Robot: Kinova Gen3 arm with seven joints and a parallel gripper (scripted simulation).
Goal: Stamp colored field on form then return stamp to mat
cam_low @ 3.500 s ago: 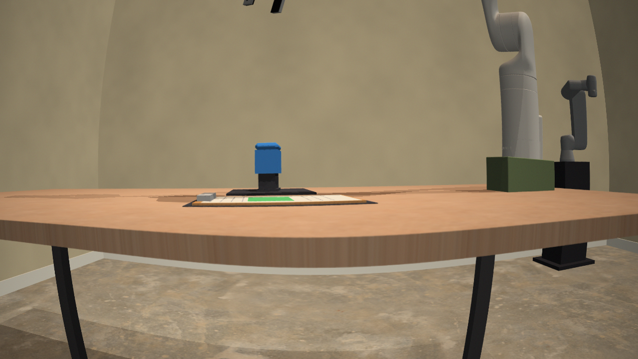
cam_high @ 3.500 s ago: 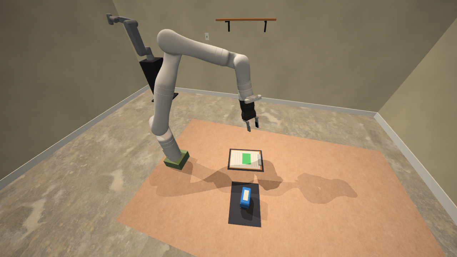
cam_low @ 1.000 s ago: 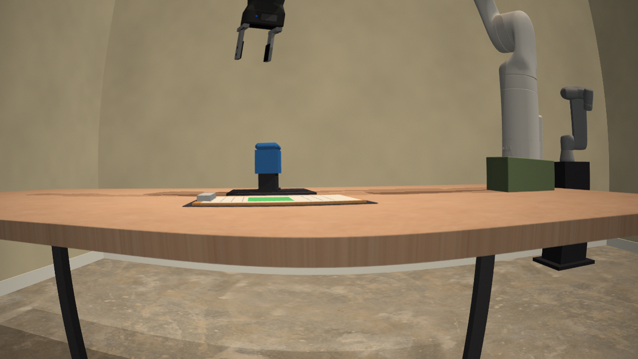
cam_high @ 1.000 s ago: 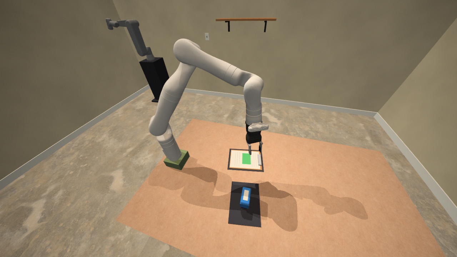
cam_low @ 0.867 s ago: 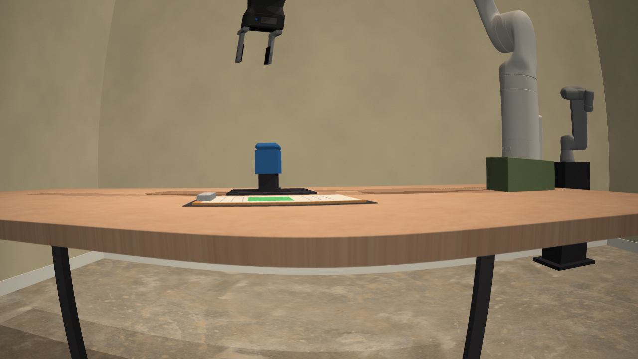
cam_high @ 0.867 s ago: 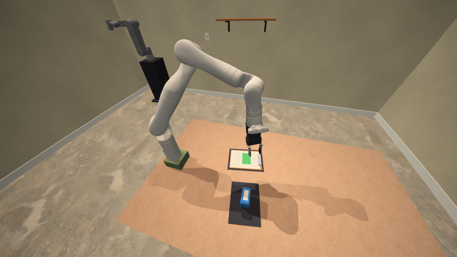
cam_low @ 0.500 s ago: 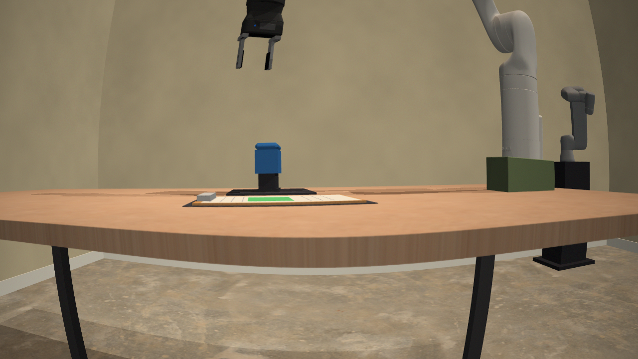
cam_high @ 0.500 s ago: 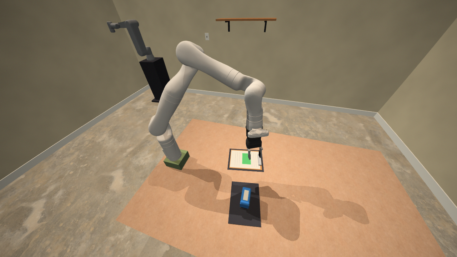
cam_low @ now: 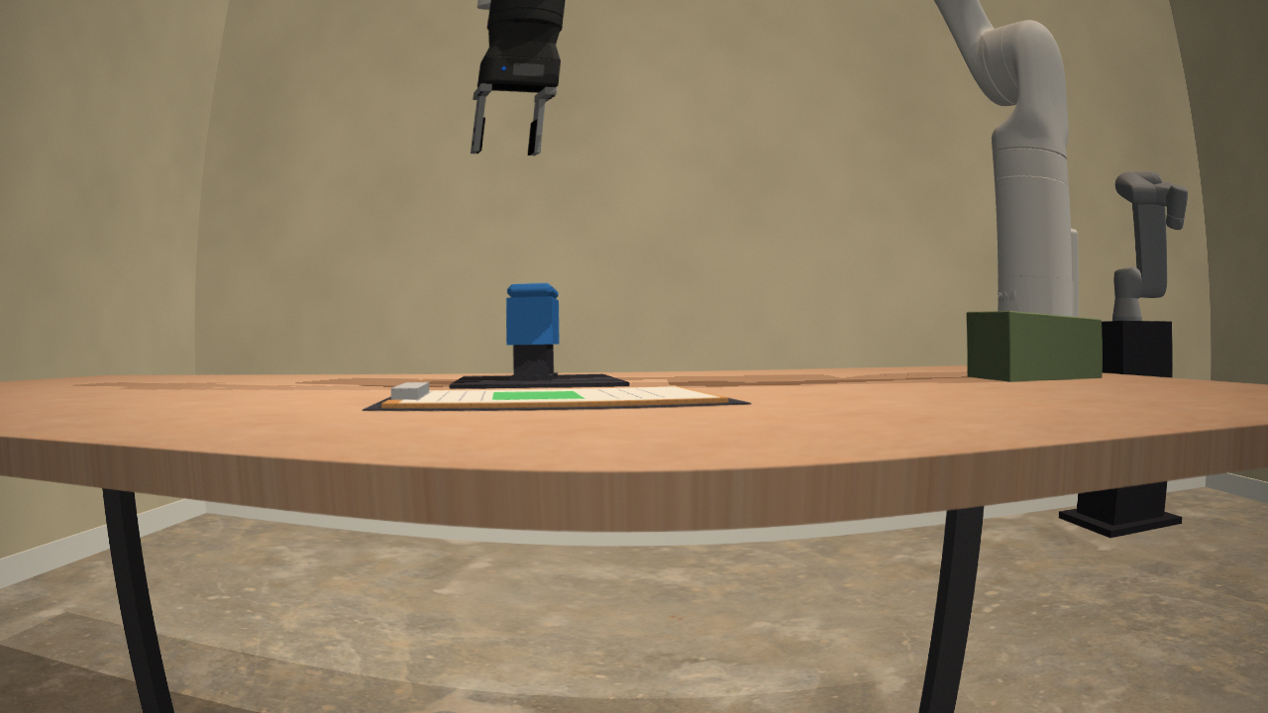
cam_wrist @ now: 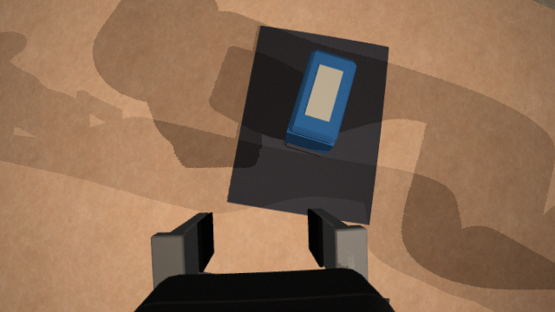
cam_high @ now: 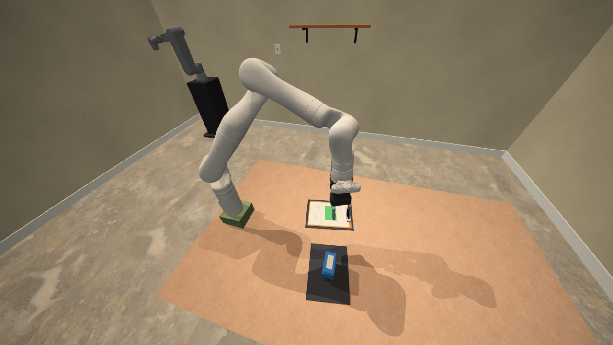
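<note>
The blue stamp [cam_high: 329,265] stands upright on the black mat [cam_high: 328,274]; it also shows in the exterior view [cam_low: 532,330] and in the wrist view [cam_wrist: 322,100], where its beige top label faces up. The form [cam_high: 329,214] with its green field [cam_high: 330,212] lies on a clipboard behind the mat, to the right of the arm's base; the field also shows in the exterior view [cam_low: 537,395]. My gripper [cam_low: 506,135] is open and empty, high above the table. In the wrist view my fingers hang just short of the mat's [cam_wrist: 309,126] near edge.
The arm's green base block [cam_high: 236,214] sits at the table's left. A small grey clip [cam_low: 409,390] sits on the clipboard's end. A second grey arm on a black pedestal [cam_high: 208,105] stands off the table by the wall.
</note>
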